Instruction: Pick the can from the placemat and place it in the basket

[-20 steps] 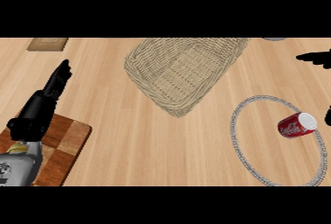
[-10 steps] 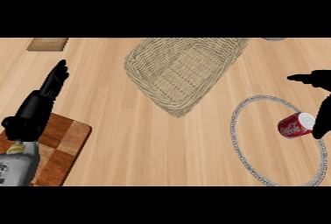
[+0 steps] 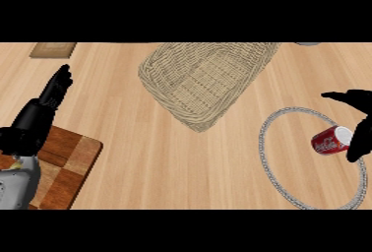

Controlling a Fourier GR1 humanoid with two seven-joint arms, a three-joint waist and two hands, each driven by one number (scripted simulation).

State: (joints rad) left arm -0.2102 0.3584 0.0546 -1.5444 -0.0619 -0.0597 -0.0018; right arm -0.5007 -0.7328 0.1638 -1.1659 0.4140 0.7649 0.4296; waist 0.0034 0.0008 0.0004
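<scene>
Red can [image 3: 333, 141] standing upright inside the round grey-rimmed placemat [image 3: 270, 162], right robot hand [image 3: 360, 129] spread around it at the picture's right edge.

Fingers reaching left above the can, thumb dropping past its right side, touching or just short of it (cannot tell which), not yet curled round it. Woven basket [image 3: 203, 78] up and to the left on the wooden tabletop [image 3: 167, 162], apart from the placemat's rim. Left robot hand [image 3: 55, 88] resting at the left side, fingers straight and pointing up the view, holding nothing. Wooden cutting board [image 3: 69, 162] under the left forearm at the lower left corner.
</scene>
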